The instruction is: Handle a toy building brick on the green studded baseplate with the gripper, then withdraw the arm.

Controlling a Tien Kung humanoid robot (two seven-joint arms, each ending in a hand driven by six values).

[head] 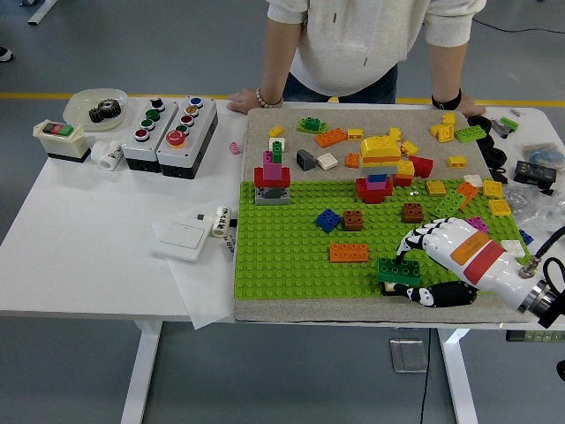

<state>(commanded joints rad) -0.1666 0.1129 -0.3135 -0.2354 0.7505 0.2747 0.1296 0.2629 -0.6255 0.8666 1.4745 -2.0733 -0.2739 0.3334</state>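
Observation:
A dark green brick [397,271] sits near the front edge of the green studded baseplate [291,256]. My right hand [415,269] comes in from the lower right, its white fingers [413,244] curled over the brick's top and the thumb [433,294] below it, so it is shut on the brick. An orange brick [349,253] lies just to the left. Blue [328,220] and brown [353,220] bricks stand further up the plate. My left arm does not show.
A person stands at the far side with both hands [244,101] resting on the table edge. Loose bricks and small stacks [385,155] cover the beige mat [282,124]. Button boxes [169,132], a bowl [95,108] and white cards [184,234] lie at the left.

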